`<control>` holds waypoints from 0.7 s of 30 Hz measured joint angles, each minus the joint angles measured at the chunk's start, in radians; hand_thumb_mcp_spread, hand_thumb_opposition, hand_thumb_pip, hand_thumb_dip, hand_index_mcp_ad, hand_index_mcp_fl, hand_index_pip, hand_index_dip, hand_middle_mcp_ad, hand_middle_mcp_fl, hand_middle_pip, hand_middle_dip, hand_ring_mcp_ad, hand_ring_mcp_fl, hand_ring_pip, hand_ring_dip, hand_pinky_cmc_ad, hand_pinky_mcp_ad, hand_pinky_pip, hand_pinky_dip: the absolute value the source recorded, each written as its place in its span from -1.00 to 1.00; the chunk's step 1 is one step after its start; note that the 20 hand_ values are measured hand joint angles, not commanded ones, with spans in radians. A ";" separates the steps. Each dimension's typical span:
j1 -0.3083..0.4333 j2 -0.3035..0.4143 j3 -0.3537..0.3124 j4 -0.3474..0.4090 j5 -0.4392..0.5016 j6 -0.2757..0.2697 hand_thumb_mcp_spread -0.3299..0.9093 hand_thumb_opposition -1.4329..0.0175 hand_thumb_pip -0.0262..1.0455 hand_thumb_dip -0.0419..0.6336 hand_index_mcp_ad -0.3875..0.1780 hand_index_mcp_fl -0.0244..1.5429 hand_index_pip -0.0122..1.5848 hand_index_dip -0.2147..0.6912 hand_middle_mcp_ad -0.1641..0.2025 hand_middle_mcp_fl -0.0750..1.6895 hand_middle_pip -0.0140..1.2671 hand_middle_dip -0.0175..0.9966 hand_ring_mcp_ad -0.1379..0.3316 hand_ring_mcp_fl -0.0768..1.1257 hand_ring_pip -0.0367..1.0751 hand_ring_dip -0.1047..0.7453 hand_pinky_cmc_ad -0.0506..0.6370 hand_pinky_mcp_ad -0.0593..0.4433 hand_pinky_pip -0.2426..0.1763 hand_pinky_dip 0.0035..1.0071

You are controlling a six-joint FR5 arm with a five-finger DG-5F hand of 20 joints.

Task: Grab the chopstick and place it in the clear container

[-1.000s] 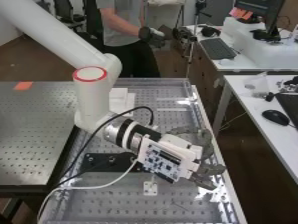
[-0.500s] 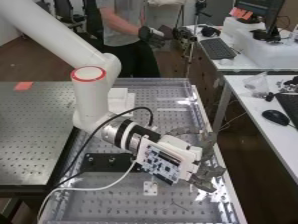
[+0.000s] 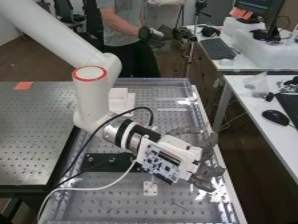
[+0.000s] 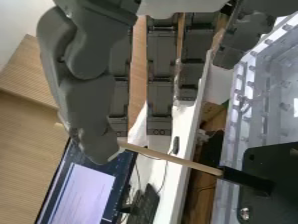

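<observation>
Chopstick [image 4: 169,158] at the thumb [image 4: 90,105]: its near end pokes out just past the thumb's left side, but the thumb covers the stretch beside it, so the exact grip is partly hidden; next comes bare pale wood, then a black portion that blends into the black plate [image 3: 100,164], making its far tip hard to pick out. In the high view, the circuit board [image 3: 159,161] and white housing cover much of the hand [image 3: 205,171].

The thumb and the neighbouring finger pinch the stick near their tips, while the other fingers [image 4: 159,85] hang long and fairly straight, side by side with narrow gaps. From this pinch the stick reaches out past the fingers, its black portion in front of the plate as the wrist view sees it; I cannot tell whether the two touch.

Going left to right in the high view, a perforated bench [image 3: 33,132] bears an orange patch [image 3: 23,86]. Beside it, the clear container [image 3: 156,79] spans the middle, with the black cable [image 3: 98,132] and white cable [image 3: 100,187] crossing above its left part, near the plate. White blocks [image 3: 120,100] sit behind the arm [image 3: 93,100], a white bracket [image 3: 150,188] lies in front of the circuit board, and the hand is over the right part. Well apart, a white table [image 3: 243,95] holds a mouse [image 3: 275,117].
</observation>
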 joint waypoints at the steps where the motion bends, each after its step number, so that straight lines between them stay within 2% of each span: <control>1: 0.000 0.000 0.000 0.000 0.001 -0.001 0.54 -0.25 -0.19 -0.05 -0.48 0.49 -0.88 0.61 0.23 0.31 -0.75 0.48 -0.12 -0.13 -0.73 0.14 0.07 0.04 0.07 -0.70; 4: -0.001 0.000 -0.001 0.001 0.004 -0.005 0.58 -0.34 -0.22 -0.07 -0.48 0.63 -0.76 0.60 0.23 0.35 -0.75 0.48 -0.12 -0.11 -0.73 0.14 0.06 0.04 0.09 -0.70; 8: -0.002 0.002 -0.002 0.001 0.005 -0.009 0.66 -0.43 -0.21 -0.07 -0.48 0.65 -0.74 0.62 0.23 0.37 -0.75 0.48 -0.12 -0.07 -0.73 0.15 0.05 0.04 0.09 -0.70; 13: -0.004 0.003 -0.001 -0.002 0.002 -0.014 0.68 -0.45 -0.21 -0.05 -0.48 0.65 -0.74 0.62 0.23 0.41 -0.75 0.48 -0.12 -0.05 -0.73 0.17 0.10 0.10 0.07 -0.70; 17: -0.005 0.004 0.000 -0.003 0.002 -0.021 0.68 -0.45 -0.21 -0.05 -0.48 0.65 -0.74 0.62 0.21 0.40 -0.75 0.48 -0.12 -0.02 -0.72 0.20 0.10 0.10 0.15 -0.70; 21: -0.004 0.004 0.004 -0.002 0.007 -0.037 0.73 -0.45 -0.21 -0.07 -0.47 0.67 -0.74 0.62 0.17 0.51 -0.70 0.48 -0.12 -0.03 -0.73 0.20 0.11 0.09 0.15 -0.70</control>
